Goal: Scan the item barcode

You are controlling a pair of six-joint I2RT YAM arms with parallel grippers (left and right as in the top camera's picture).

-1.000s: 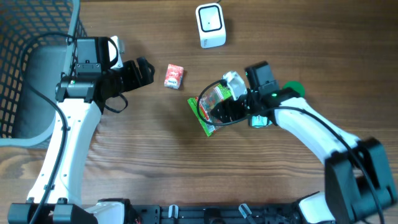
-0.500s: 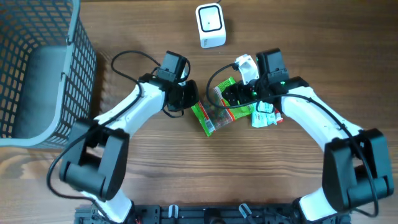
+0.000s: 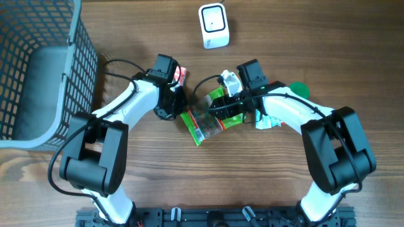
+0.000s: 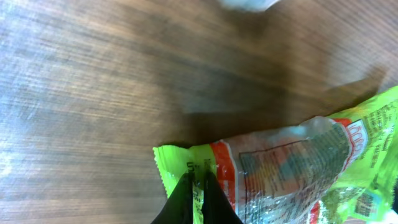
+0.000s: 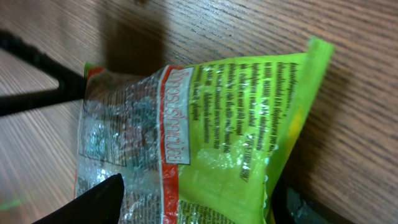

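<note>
The item is a lime-green snack packet [image 3: 205,123] with a clear, crinkled window, lying on the wood table between both arms. My left gripper [image 3: 180,111] is shut on the packet's left end; in the left wrist view its black fingertips [image 4: 186,194] pinch the green sealed edge of the packet [image 4: 280,168]. My right gripper [image 3: 228,106] is at the packet's other end. In the right wrist view its jaws stand wide, one finger on each side of the packet [image 5: 217,124]. Printed text shows, but I cannot make out a barcode. The white scanner [image 3: 213,25] stands at the back.
A grey mesh basket [image 3: 38,63] fills the left side. A small red packet [image 3: 180,74] lies just behind my left wrist. Other packets [image 3: 271,120] and a green round thing [image 3: 299,89] lie under my right arm.
My left arm swung in from beside the basket and shut on the packet's left end. The packet has slid left and toward the front; my right gripper followed it.
</note>
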